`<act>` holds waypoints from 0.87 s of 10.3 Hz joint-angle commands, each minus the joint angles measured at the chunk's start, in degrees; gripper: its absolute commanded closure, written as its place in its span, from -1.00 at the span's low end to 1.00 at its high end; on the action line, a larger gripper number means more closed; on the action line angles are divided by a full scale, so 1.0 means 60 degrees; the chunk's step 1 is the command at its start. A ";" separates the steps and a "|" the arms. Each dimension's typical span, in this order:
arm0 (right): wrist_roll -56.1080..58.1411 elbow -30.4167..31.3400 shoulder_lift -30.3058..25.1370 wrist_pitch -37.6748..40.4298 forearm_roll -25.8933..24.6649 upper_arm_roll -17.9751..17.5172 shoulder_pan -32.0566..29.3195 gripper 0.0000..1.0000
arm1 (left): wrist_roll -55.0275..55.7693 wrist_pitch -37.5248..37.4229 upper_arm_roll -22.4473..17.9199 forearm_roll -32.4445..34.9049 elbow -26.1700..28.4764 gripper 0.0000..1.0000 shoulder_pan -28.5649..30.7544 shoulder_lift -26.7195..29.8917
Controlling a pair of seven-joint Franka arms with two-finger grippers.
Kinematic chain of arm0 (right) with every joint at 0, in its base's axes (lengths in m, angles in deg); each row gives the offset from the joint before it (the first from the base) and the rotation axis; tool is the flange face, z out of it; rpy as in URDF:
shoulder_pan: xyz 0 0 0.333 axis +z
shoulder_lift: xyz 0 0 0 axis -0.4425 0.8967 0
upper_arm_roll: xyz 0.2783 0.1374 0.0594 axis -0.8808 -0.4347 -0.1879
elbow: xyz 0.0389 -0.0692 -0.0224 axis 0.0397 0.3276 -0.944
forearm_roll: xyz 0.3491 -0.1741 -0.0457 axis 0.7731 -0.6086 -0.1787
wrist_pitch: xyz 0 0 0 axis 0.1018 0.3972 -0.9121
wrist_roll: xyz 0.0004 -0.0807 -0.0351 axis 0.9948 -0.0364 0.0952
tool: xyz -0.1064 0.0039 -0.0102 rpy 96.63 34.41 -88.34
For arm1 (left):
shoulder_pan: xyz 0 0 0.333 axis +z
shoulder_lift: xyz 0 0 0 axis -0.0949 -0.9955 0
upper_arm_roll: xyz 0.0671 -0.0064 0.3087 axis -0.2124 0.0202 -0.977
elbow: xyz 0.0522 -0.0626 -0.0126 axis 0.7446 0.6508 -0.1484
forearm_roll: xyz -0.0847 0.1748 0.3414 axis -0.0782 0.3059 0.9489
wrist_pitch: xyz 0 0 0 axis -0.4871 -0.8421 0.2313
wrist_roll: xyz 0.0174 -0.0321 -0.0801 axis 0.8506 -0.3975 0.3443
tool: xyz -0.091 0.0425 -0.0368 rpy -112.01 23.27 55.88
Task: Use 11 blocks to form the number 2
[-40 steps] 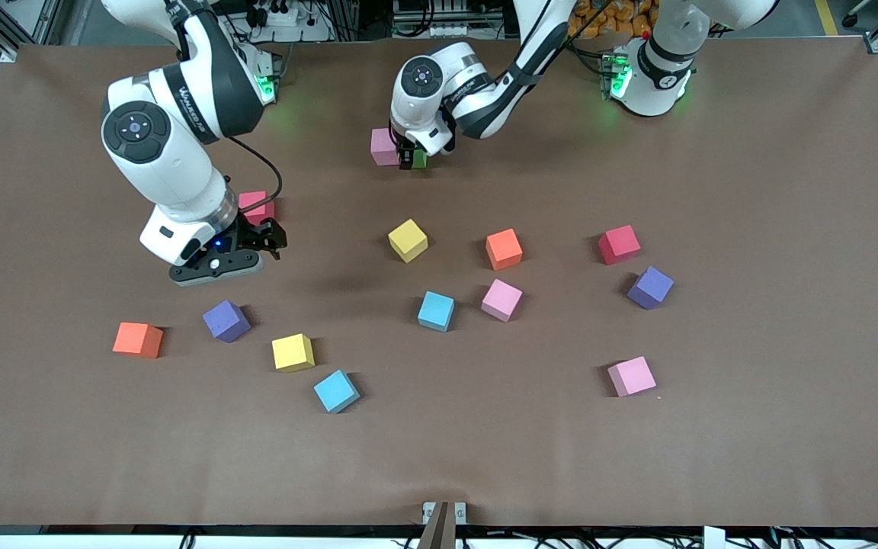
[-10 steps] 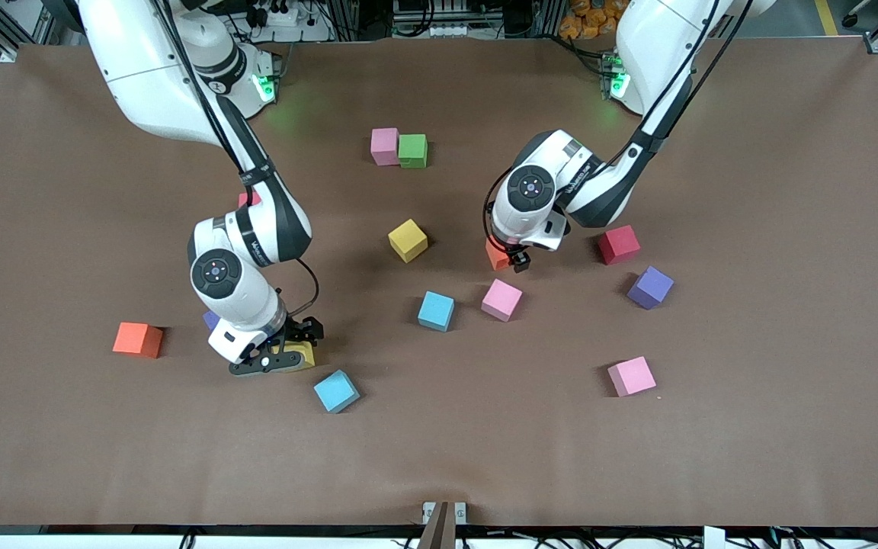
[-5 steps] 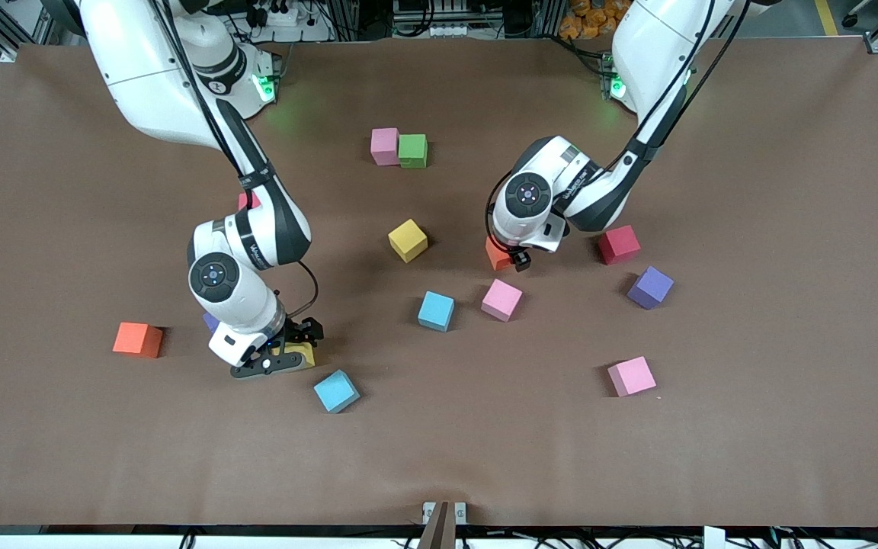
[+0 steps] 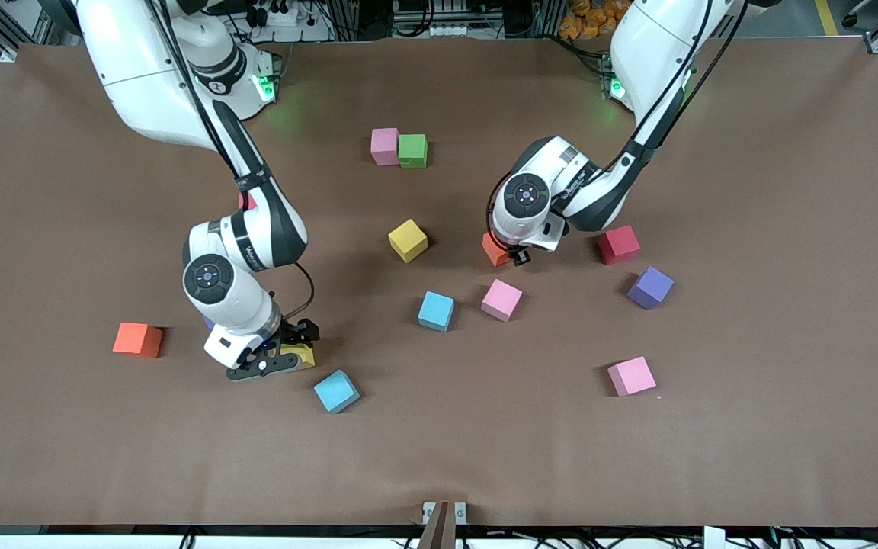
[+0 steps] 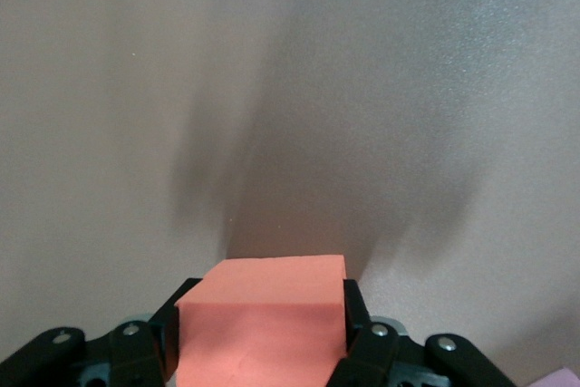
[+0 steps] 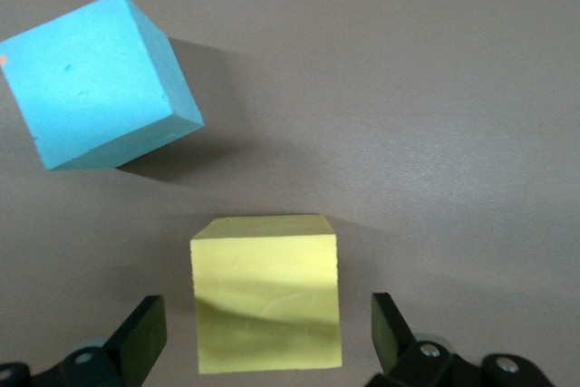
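A pink block (image 4: 385, 146) and a green block (image 4: 412, 150) touch side by side near the robots' bases. My left gripper (image 4: 511, 255) is low over the table's middle, closing on an orange block (image 4: 494, 250); in the left wrist view that orange block (image 5: 263, 314) sits between both fingers. My right gripper (image 4: 286, 358) stands open above a yellow block (image 4: 302, 355) toward the right arm's end. In the right wrist view the yellow block (image 6: 267, 301) sits between the fingers (image 6: 145, 333) with a gap on each side.
Loose on the table lie a yellow block (image 4: 408, 240), light blue blocks (image 4: 436, 311) (image 4: 336, 391), pink blocks (image 4: 501, 300) (image 4: 631, 376), a purple block (image 4: 650, 287), an orange block (image 4: 137, 339) and a red cube (image 4: 619, 245). Another red cube (image 4: 248, 200) peeks past the right arm.
The left gripper is closing on the orange block. The right gripper has come down a long way above the yellow block, still open. Earlier, the left gripper left the green block beside the pink one.
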 commanded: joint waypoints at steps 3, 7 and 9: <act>0.0215 -0.0235 0.0234 0.0092 0.0859 -0.0074 -0.0112 -1.00 | 0.0578 0.0140 0.0426 0.0680 0.0156 1.00 -0.0153 0.0327; 0.0230 -0.0264 0.0381 0.0063 0.0830 -0.0059 -0.0083 -1.00 | -0.0083 -0.0006 0.2285 0.0814 0.0947 1.00 -0.0139 0.1047; 0.0230 -0.0381 0.0585 0.0048 0.0829 0.0087 -0.0010 -1.00 | 0.0063 -0.0372 0.2728 0.0799 0.0977 1.00 -0.0430 0.0916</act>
